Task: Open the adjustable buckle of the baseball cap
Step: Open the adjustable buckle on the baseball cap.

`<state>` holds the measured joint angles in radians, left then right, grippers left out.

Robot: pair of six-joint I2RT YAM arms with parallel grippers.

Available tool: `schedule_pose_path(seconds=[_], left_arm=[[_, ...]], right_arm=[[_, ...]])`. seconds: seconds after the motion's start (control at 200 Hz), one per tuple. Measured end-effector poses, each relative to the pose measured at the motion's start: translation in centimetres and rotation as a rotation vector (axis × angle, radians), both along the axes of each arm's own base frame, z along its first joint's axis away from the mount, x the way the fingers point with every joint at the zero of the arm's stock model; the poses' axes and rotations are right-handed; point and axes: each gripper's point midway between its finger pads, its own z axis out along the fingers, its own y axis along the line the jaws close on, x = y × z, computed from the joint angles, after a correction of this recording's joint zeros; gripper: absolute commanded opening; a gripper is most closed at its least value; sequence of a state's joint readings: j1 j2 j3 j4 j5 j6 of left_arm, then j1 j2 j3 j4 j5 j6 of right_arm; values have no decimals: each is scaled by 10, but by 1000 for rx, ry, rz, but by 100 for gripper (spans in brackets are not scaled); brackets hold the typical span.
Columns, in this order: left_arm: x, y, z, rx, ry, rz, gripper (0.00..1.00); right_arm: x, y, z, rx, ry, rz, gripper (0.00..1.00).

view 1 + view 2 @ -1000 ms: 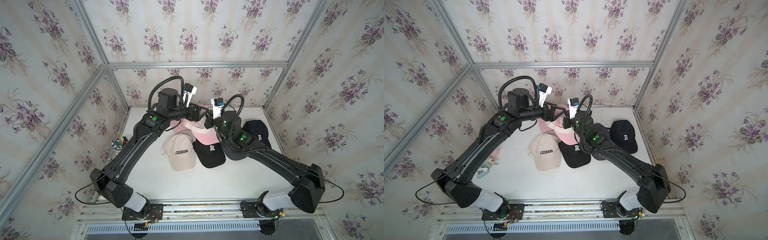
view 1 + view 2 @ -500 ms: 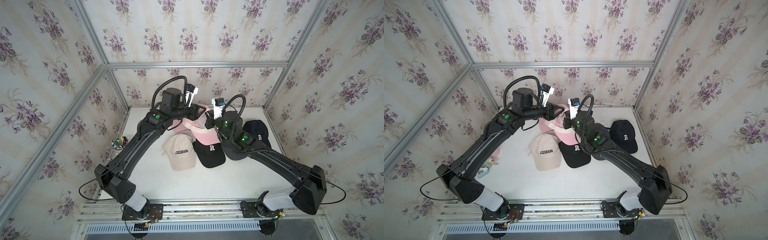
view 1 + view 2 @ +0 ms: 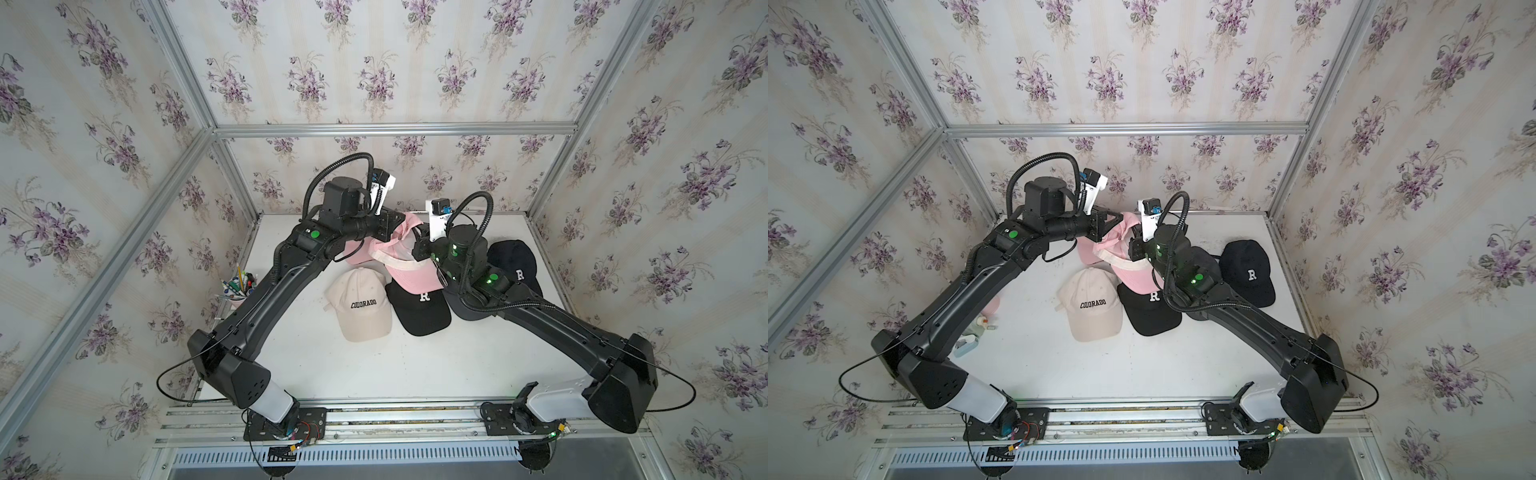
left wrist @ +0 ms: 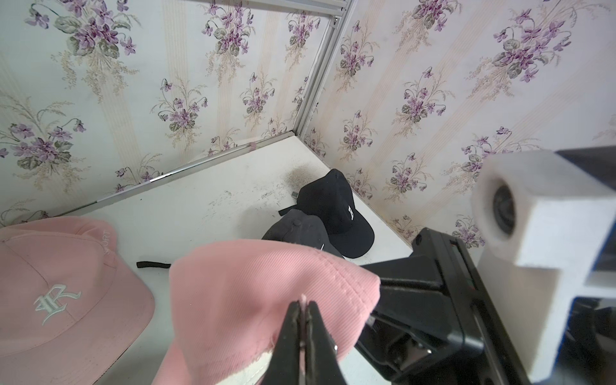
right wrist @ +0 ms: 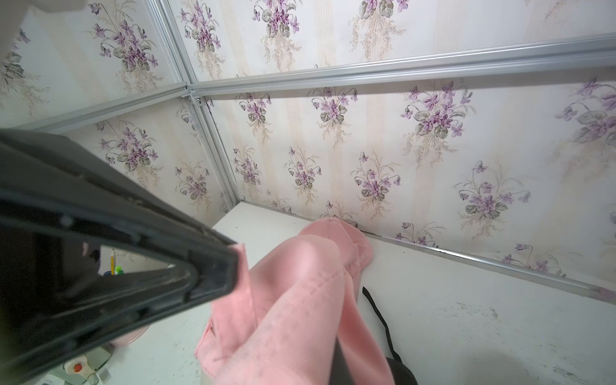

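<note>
While both my grippers pinch it, the pink cap (image 4: 253, 300) is held up between them.
My left gripper (image 4: 301, 310) is squeezed tight on a thin pink edge. My right gripper (image 4: 383, 285) is squeezed tight on the cap's other side. The buckle is hidden. I count six caps: this one, the other pink cap (image 4: 60, 283), one cream cap (image 3: 361, 305), a near black cap (image 3: 419, 311), a far black cap (image 3: 515, 266) and one grey cap (image 4: 300, 230) on the table (image 3: 374, 365).

Both arms angle inward — left pincer (image 4: 303, 308) pinched closed, right pincer (image 3: 417, 245) likewise.
</note>
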<state>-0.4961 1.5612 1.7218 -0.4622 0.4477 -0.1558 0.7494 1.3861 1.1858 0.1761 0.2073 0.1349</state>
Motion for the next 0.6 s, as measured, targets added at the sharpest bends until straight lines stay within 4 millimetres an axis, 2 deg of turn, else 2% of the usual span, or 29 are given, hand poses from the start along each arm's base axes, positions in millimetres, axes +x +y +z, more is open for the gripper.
schedule_pose_path(seconds=[0.2, 0.35, 0.6], left_arm=[[-4, 9, 6, 5, -22, 37, 0], [-5, 24, 9, 28, -52, 102, 0], [3, 42, 7, 61, -65, 204, 0]], right_arm=[[-2, -5, 0, -3, 2, -14, 0], [-3, -8, -1, -9, 6, -20, 0], [-8, -12, 2, 1, 4, -20, 0]])
